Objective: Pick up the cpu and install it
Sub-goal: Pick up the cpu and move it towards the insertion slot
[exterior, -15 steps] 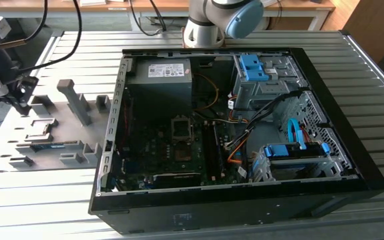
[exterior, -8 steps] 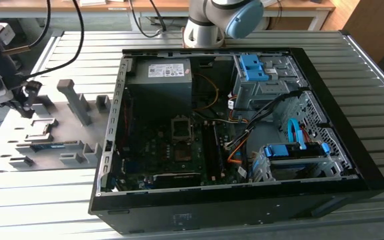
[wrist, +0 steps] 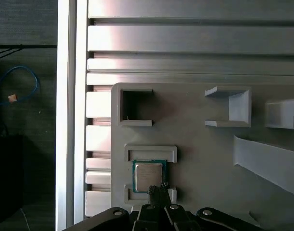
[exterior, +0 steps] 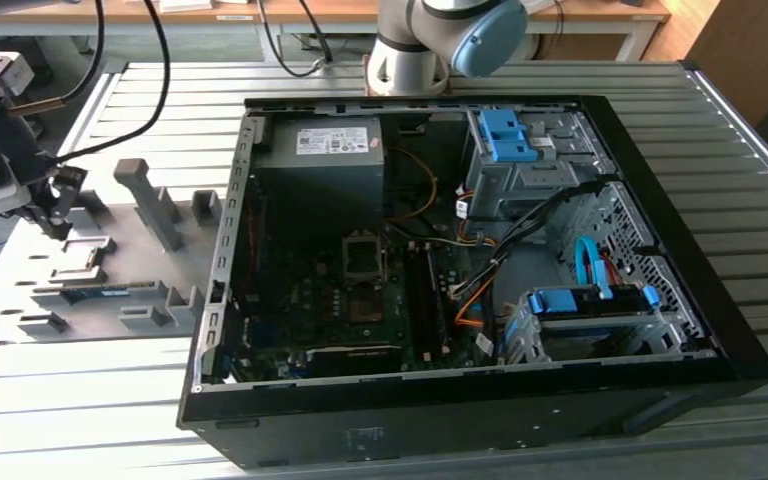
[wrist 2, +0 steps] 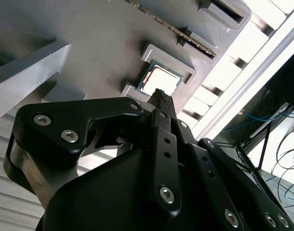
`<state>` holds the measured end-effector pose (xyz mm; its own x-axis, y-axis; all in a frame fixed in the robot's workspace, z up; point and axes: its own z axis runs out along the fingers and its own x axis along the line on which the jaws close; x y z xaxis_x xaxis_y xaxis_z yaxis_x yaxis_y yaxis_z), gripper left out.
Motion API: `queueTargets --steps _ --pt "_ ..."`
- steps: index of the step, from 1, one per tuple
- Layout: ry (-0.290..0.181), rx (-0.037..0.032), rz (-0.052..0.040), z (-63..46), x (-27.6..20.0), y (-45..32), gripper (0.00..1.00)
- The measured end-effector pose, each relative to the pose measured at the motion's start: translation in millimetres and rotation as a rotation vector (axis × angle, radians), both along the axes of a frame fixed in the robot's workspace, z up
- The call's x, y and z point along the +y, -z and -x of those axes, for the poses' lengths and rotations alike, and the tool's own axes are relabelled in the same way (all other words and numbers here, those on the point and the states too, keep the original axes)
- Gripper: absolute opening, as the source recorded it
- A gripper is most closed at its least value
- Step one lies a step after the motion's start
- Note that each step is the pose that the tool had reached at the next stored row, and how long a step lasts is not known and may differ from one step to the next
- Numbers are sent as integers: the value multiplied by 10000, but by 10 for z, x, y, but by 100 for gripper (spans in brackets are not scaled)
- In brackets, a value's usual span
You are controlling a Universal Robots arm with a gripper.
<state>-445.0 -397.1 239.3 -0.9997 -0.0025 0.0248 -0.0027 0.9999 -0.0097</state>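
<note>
Gripper point(wrist: 160, 188) just over cpu point(wrist: 147, 174) (nested), jaws closed

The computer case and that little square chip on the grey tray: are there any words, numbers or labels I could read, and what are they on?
No text reads clearly enough to quote.
White label on the grey metal box inside the computer case: rows of print, too small to read.
Face of the cpu in the first wrist view: faint marks, too blurred to read.
</note>
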Motion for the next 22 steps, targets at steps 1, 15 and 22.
queueTargets --steps 1,15,22 --pt "0 0 0 0 0 0 10" --pt "0 0 0 0 0 3 29" --pt "0 0 0 0 0 5 53"
